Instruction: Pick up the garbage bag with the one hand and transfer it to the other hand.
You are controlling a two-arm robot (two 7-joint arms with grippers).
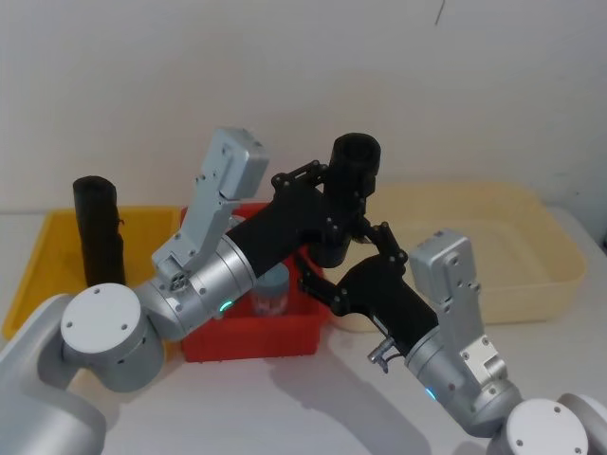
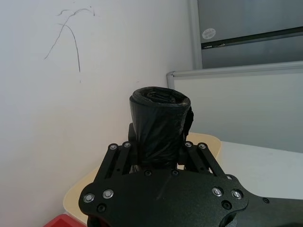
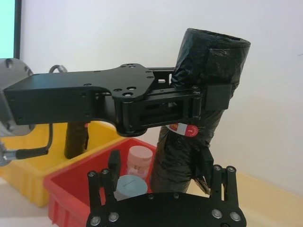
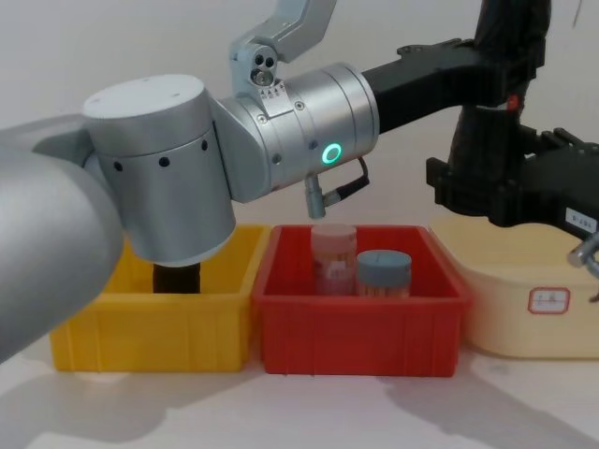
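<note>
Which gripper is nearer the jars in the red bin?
Right. The right gripper, open around the bag's lower end, hangs above-right of the jars; the left gripper holds the bag higher up.

The top of the garbage bag point(image 4: 489, 140) is cut off by the chest view's upper edge. The plain black roll point(image 4: 176, 279) in the yellow bin point(image 4: 150, 337) is largely hidden behind the left arm point(image 4: 281, 131).

Nothing can be read. The garbage bag point(image 3: 208, 61) bears a small red-and-white label point(image 3: 184, 129); the cream bin point(image 4: 496, 313) has a red-framed white tag point(image 4: 548, 299), possibly printed; the right gripper point(image 4: 473, 195) carries a white sticker point(image 4: 582, 220), its marks too small.
</note>
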